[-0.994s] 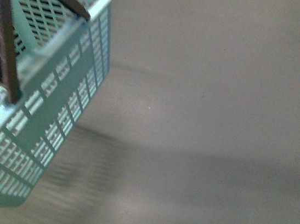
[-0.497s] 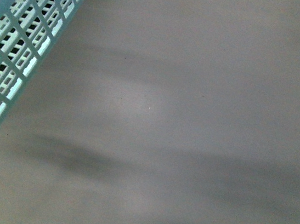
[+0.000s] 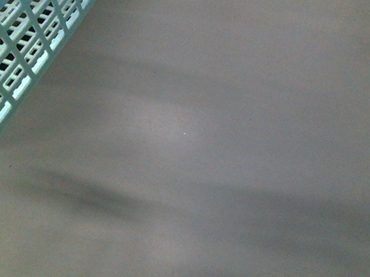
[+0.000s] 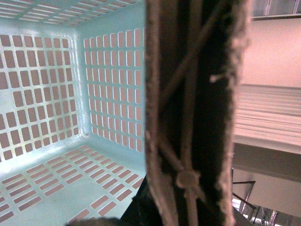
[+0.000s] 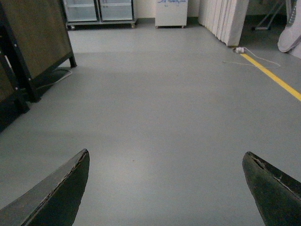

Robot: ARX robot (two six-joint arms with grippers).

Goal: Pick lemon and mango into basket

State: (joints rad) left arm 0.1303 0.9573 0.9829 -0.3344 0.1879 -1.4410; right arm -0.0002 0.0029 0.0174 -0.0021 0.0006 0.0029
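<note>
Grey floor (image 5: 155, 108) stretches ahead of our right claw (image 5: 164, 188), whose fingers (image 5: 56, 193) stand wide apart, holding nothing. The aqua basket (image 4: 56, 94) sits close beyond our left claw (image 4: 141, 214) — its brown handle (image 4: 188, 94) nearest — and that claw grips it by the handle

The right gripper (image 5: 164, 188) shows two black, matte fingers (image 5: 51, 193), each a broad, curved blade that narrows to a blunt tip. A thin pale line of wear runs along their scuffed inner edges, and the faces look finely ribbed. In the left wrist view a black blurred mass (image 4: 136, 214) sits beside the lattice; whether it is part of the arm cannot be told
</note>
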